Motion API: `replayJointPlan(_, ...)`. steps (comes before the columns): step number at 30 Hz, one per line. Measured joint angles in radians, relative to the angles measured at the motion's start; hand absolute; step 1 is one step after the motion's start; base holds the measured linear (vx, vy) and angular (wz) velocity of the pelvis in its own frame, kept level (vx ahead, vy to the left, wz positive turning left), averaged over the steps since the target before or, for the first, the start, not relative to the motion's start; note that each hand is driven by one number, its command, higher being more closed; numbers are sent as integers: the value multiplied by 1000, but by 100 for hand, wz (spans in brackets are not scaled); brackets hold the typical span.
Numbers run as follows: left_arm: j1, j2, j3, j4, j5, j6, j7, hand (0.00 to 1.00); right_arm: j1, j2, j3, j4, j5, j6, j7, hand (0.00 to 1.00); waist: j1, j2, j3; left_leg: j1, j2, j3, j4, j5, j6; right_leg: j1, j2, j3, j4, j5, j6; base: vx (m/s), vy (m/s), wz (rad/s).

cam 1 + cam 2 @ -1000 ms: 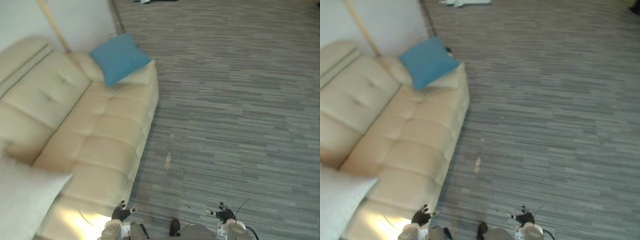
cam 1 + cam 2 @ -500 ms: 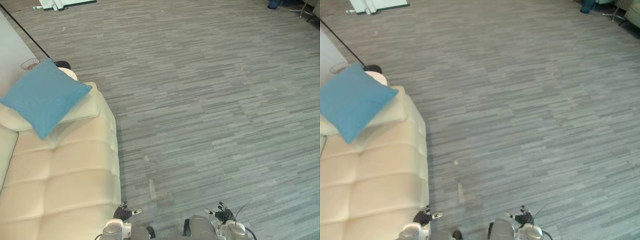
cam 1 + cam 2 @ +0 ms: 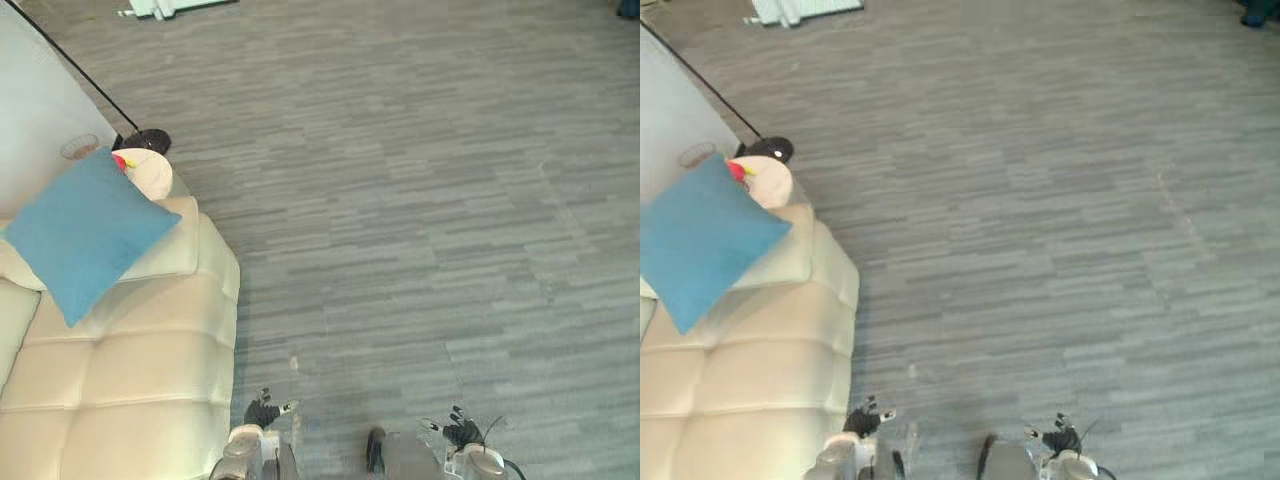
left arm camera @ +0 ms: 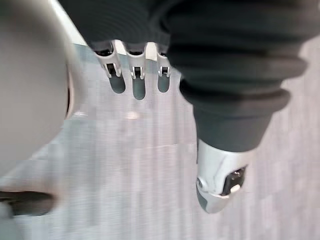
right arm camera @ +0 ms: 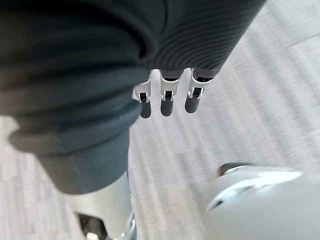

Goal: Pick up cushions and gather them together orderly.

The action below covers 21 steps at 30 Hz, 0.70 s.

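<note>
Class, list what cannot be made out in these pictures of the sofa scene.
1. Sofa: cut off by the eye views' left and bottom edges; its remaining seat is unknown.
2. Pale round thing: partly behind the blue cushion; unidentifiable.
3. White object: cropped by the top edge.

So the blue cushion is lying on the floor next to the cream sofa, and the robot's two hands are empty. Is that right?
Not quite. The blue cushion is not on the floor: it rests on the cream sofa, at its end, as the left eye view shows. The left hand and right hand are indeed empty.
</note>
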Motion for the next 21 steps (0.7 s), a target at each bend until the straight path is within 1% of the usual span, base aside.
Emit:
replayJointPlan(1, -2, 0, 0, -1, -4, -2, 1, 0, -1, 8, 0, 2, 0, 0, 0, 0, 2, -1, 0, -1, -63, -29, -278, 40, -2, 44, -6, -3, -50, 2, 19, 420, 38, 2)
replayJointPlan(2, -3, 0, -1, 0, -5, -2, 1, 0, -3, 7, 0, 2, -1, -1, -1, 0, 2, 0, 0, 0, -79, -39, -357, 64, -2, 57, -6, -4, -67, 1, 25, 362, 69, 0)
replayJointPlan(3, -2, 0, -2, 1, -5, -2, 1, 0, -6, 4, 0, 2, -1, -1, -1, 0, 2, 2, -2, 1, -102, -57, -476, 113, -4, 81, -5, -5, -93, -1, 38, 317, 124, -1)
replayJointPlan(4, -2, 1, -6, 2, -6, -2, 2, 0, -5, 3, 2, 5, -1, -1, -3, 0, 6, 6, -4, -4, -111, -61, -574, 165, -2, 116, 2, -4, -122, -12, 59, 432, 184, -12)
replayJointPlan(5, -2, 14, -23, 2, -7, -2, 2, 0, -4, 9, 5, 18, -1, -1, -6, 0, 19, -9, -8, 0, -120, -53, -554, 262, 27, 156, -4, 12, -139, -30, 88, 457, 187, -14)
replayJointPlan(6, -2, 21, -29, 3, -7, -2, 2, 0, -6, 14, 7, 25, -2, -1, -7, 0, 22, -16, -16, 0, -128, -48, -548, 279, 40, 165, -14, 18, -143, -37, 97, 490, 138, -7)
replayJointPlan(7, -5, 33, -31, 7, -7, -2, 2, 0, -7, 26, 12, 45, -4, -1, -6, 0, 22, -49, -33, -11, -156, -49, -502, 262, 63, 168, -42, 21, -135, -43, 108, 399, 77, 6)
replayJointPlan(8, -6, 41, -31, 7, -7, -2, 2, 0, -6, 30, 15, 46, -4, -1, -6, 0, 21, -60, -37, -20, -164, -50, -474, 234, 69, 162, -52, 27, -119, -41, 109, 489, 111, 16)
replayJointPlan(9, -6, 45, -29, 7, -14, -4, 1, 0, 0, 29, 32, 48, -5, -1, -4, 0, 24, -66, -44, -41, -174, -52, -394, 176, 92, 130, -73, 55, -22, -41, 112, 576, 199, 19)
replayJointPlan(10, -6, 46, -27, 12, -22, -4, 0, 0, 6, 32, 30, 50, -15, 0, 2, 0, 27, -68, -46, -22, -178, -51, -357, 122, 94, 71, -90, 95, 167, -45, 123, 479, 180, 20)
replayJointPlan(11, -6, 47, -28, 16, -24, -3, -1, 0, 10, 34, 30, 50, -16, 0, 3, 0, 27, -69, -47, -11, -185, -52, -353, 107, 97, 46, -100, 109, 243, -34, 144, 592, 190, 22)
replayJointPlan(12, -6, 51, -32, 23, -24, 2, -1, 0, 11, 38, 19, 46, -15, -1, 9, 0, 26, -75, -47, 42, -209, -65, -361, 71, 105, -31, -121, 151, 453, -17, 214, 410, 87, 25)
replayJointPlan(13, -4, 62, -41, 44, -24, 5, 0, 0, 10, 35, 20, 42, -15, -1, 12, 0, 22, -73, -46, 115, -225, -83, -387, 45, 112, -78, -125, 146, 577, -67, 205, 524, 92, 26)
replayJointPlan(14, -1, 65, -41, 49, -24, 5, 0, 0, 10, 34, 20, 41, -15, -2, 12, 0, 22, -72, -45, 141, -228, -85, -400, 41, 116, -89, -127, 135, 596, -83, 193, 425, 13, 27)
replayJointPlan(15, 7, 68, -41, 61, -24, 5, 1, 0, 12, 31, 23, 36, -15, -5, 12, 0, 17, -61, -45, 190, -229, -95, -429, 36, 115, -114, -123, 96, 599, -112, 161, 627, -39, 50)
replayJointPlan(16, 11, 64, -41, 66, -25, 6, 2, 0, 11, 24, 24, 27, -14, -12, 13, 0, 0, -38, -52, 261, -217, -139, -477, 29, 115, -177, -91, 37, 541, -150, 101, 613, -73, 57)
replayJointPlan(17, 11, 61, -42, 67, -25, 6, 2, 0, 11, 21, 23, 20, -14, -14, 13, 0, -1, -28, -50, 277, -208, -149, -493, 29, 114, -199, -76, 32, 516, -155, 92, 591, -136, 82)
replayJointPlan(18, 4, 51, -51, 67, -25, 5, 2, 0, 9, 8, 23, -9, -13, -23, 13, 0, -8, -2, -41, 315, -173, -189, -526, 28, 112, -270, -26, 40, 422, -156, 81, 459, -163, 90)
replayJointPlan(19, 5, 51, -69, 68, -25, 4, 0, 0, 5, -3, 24, -24, -13, -25, 12, 0, -12, 6, -37, 331, -156, -218, -532, 28, 111, -323, -7, 80, 309, -106, 101, 448, -183, 95)
replayJointPlan(20, 4, 53, -71, 68, -25, 3, 0, 0, 5, -5, 24, -23, -13, -25, 12, 0, -14, 3, -35, 335, -156, -228, -531, 28, 110, -335, -6, 100, 262, -74, 109, 352, -171, 96)
replayJointPlan(21, 4, 54, -71, 67, -25, 3, -1, 0, 7, -5, 24, -21, -14, -23, 12, 0, -19, -17, -35, 349, -158, -245, -527, 15, 88, -350, -12, 153, 147, 12, 118, 438, -307, 112)
